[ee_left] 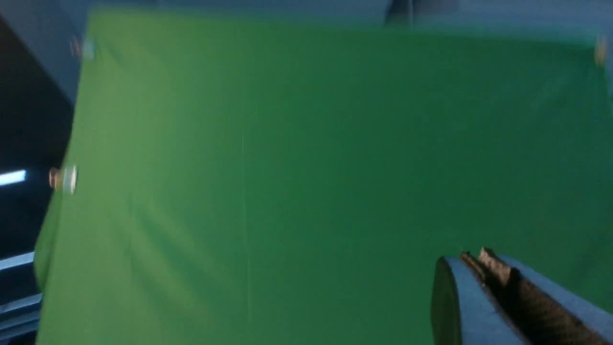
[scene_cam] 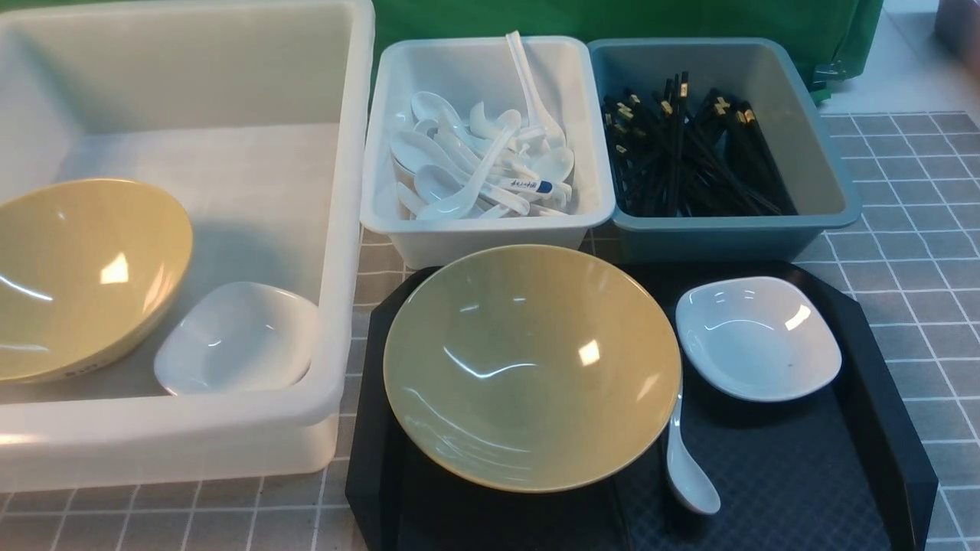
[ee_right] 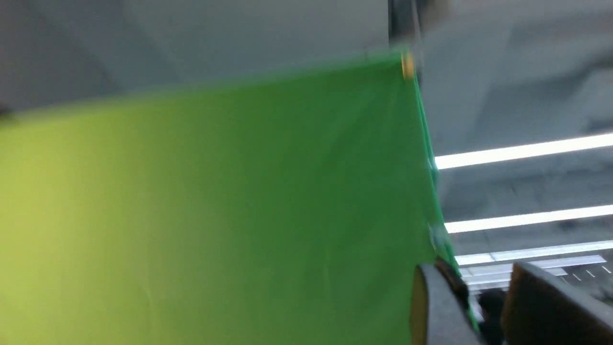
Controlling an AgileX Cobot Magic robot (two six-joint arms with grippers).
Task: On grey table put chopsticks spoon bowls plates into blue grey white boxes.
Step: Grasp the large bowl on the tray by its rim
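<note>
It looks like an indoor test lab or studio: a green backdrop cloth (ee_left: 287,191) hangs behind the grey table (scene_cam: 911,252), and long ceiling strip lights (ee_right: 522,151) run overhead.

- grey table (scene_cam: 919,252): grey, crossed by thin white lines in small squares;
- bowls (scene_cam: 531,367): glossy mustard-yellow inside;
- plates (scene_cam: 758,337) and spoon (scene_cam: 691,474): glossy white;
- chopsticks (scene_cam: 689,161): black, with small gold bands;
- large tub (scene_cam: 348,229): translucent white;
- small box (scene_cam: 490,237): white;
- other box (scene_cam: 727,241): blue-grey;
- tray (scene_cam: 880,428): black;
- backdrop (ee_left: 287,167): green.
</note>
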